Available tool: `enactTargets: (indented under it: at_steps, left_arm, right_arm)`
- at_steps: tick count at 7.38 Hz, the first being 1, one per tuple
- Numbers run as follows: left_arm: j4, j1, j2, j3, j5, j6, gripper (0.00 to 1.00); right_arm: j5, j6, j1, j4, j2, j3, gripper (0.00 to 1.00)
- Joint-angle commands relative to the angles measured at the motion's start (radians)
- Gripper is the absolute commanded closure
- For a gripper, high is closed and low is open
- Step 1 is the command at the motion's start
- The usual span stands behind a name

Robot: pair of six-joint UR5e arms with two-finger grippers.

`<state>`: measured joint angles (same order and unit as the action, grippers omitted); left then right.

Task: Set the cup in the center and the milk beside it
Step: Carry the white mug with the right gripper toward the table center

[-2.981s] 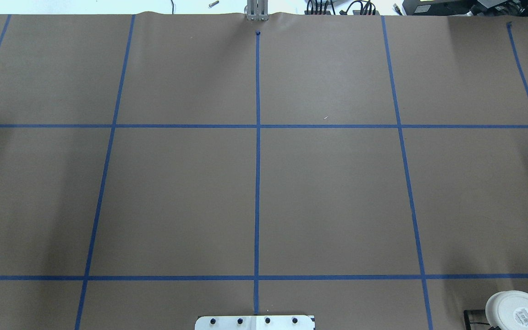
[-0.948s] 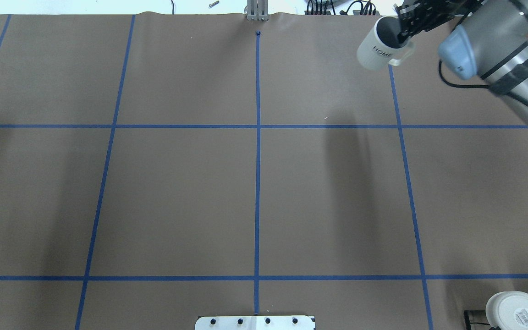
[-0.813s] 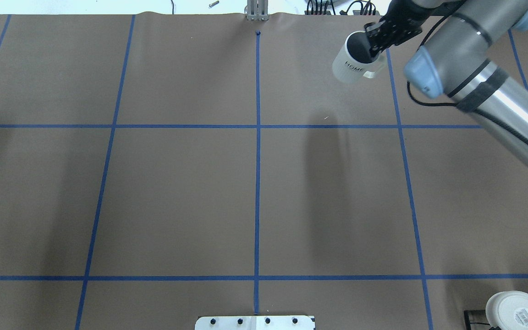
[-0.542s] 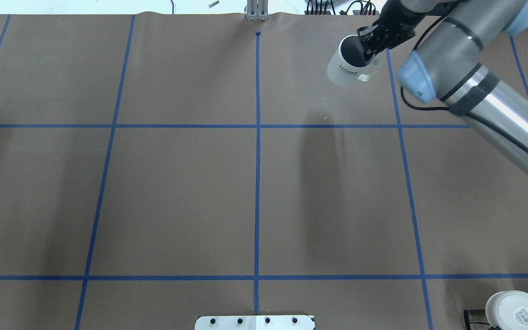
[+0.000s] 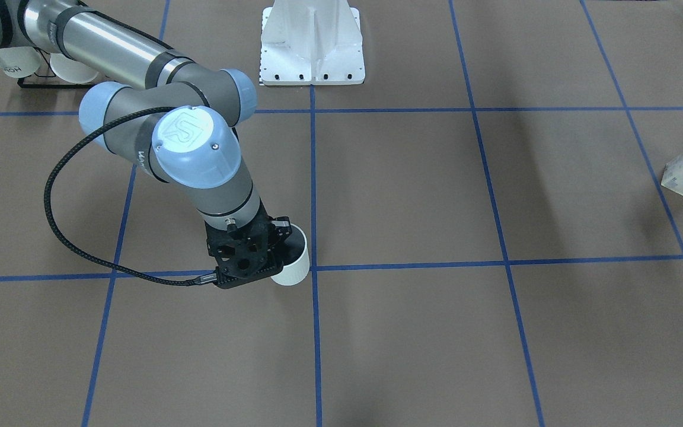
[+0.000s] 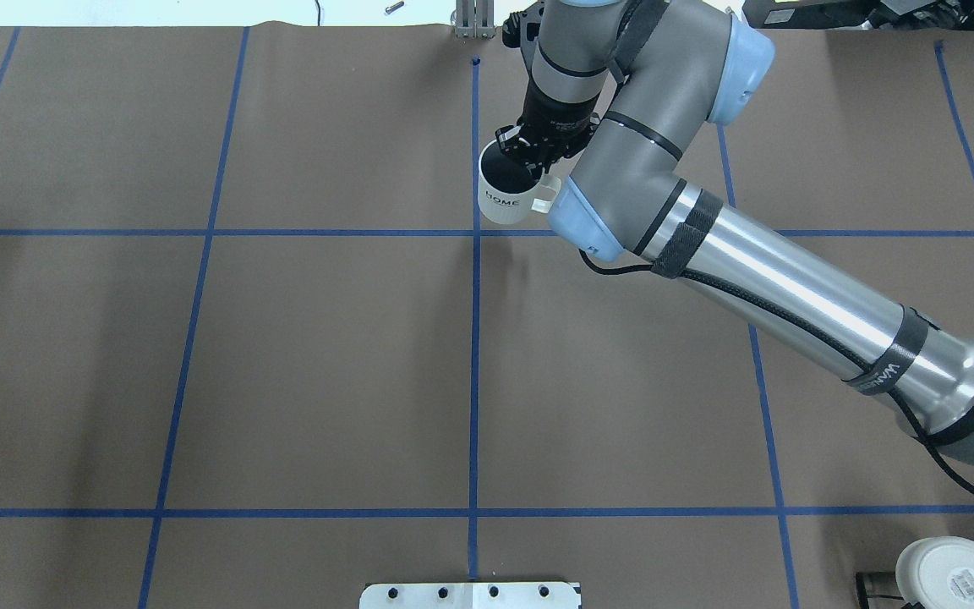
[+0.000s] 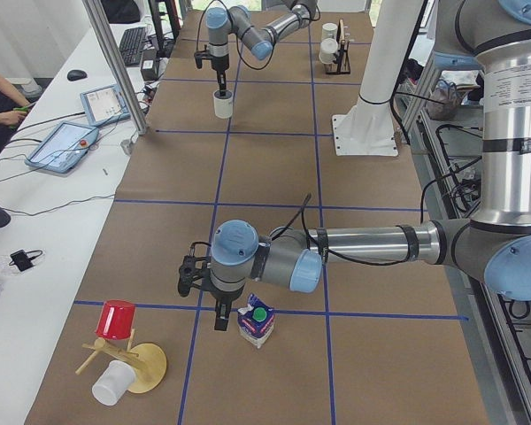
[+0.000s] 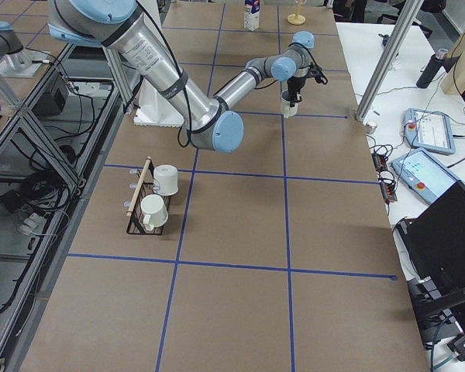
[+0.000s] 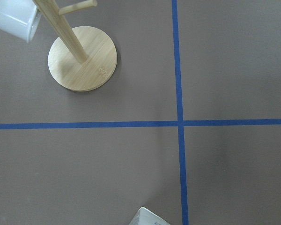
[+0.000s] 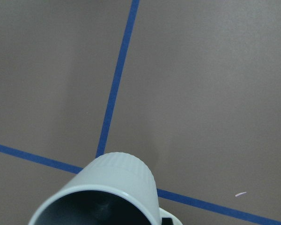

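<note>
My right gripper [image 6: 526,167] is shut on the rim of the cup [image 6: 502,193], a white mug with a dark inside and small "HOME" lettering. It holds the cup upright, low over the center crossing [image 6: 476,233], a little beyond and beside it. The cup [image 5: 291,261] also shows in the front view next to the crossing [image 5: 313,268], and in the right wrist view [image 10: 107,192]. The milk [image 7: 257,322], a blue and white carton with a green cap, stands far off at the table's left end. My left gripper [image 7: 214,305] hovers beside it; I cannot tell whether it is open.
A black rack [image 8: 146,203] with white mugs stands near the robot's right side; an upturned white cup with a sticker [image 6: 952,575] is there. A wooden mug tree [image 7: 131,361] with a red cup [image 7: 117,319] stands near the milk. The white pedestal [image 5: 312,47] is behind.
My right arm has swung in from the far right with the cup and brought it left and toward the center crossing.
</note>
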<state>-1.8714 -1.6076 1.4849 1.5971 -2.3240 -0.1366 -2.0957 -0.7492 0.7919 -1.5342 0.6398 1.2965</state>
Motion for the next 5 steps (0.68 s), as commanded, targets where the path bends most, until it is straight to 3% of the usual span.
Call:
enactTargets:
  at_steps: [1, 4, 5]
  left_arm:
    - [-0.014, 0.0, 0.003, -0.017, 0.0, 0.0, 0.01]
    - [-0.049, 0.0, 0.005, -0.04, 0.0, 0.0, 0.01]
    - [-0.049, 0.0, 0.005, -0.037, 0.0, 0.0, 0.01]
  right_arm:
    - [0.04, 0.004, -0.035, 0.002, -0.008, -0.035, 1.0]
    - [0.051, -0.002, -0.049, 0.003, -0.008, -0.06, 1.0]
    - [0.051, -0.005, -0.049, 0.006, -0.009, -0.063, 0.87]
